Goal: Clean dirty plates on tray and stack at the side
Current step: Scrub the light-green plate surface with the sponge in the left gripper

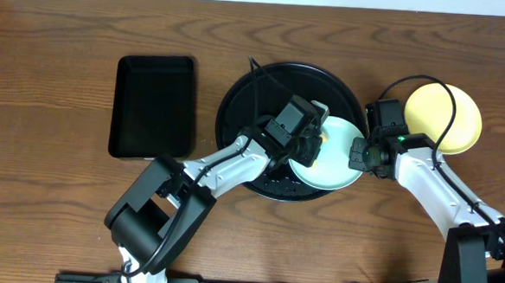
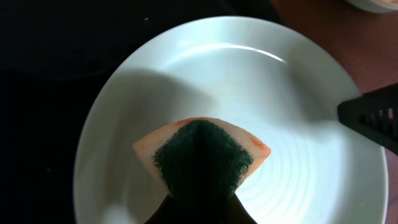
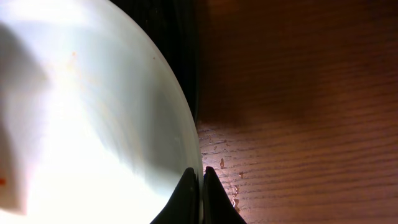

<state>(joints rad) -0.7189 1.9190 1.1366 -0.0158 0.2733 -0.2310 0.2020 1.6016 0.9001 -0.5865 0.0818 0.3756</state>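
While the mint plate (image 1: 338,161) overhangs the right rim of the round black tray (image 1: 237,106), the left gripper (image 1: 311,145) clamps a sponge (image 2: 202,155) on it. The right gripper (image 3: 200,186) pinches its edge, and a yellow plate (image 1: 444,117) sits upper right.

The brown wood-grain table (image 1: 60,19) carries a rectangular black tray (image 1: 153,105) left of centre and a round black tray (image 1: 273,78) at mid-frame. A yellow plate (image 1: 423,107) lies on the wood at upper right.

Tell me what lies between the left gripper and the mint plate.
A sponge, green scouring face toward the camera, over the plate; the left wrist view shows it.
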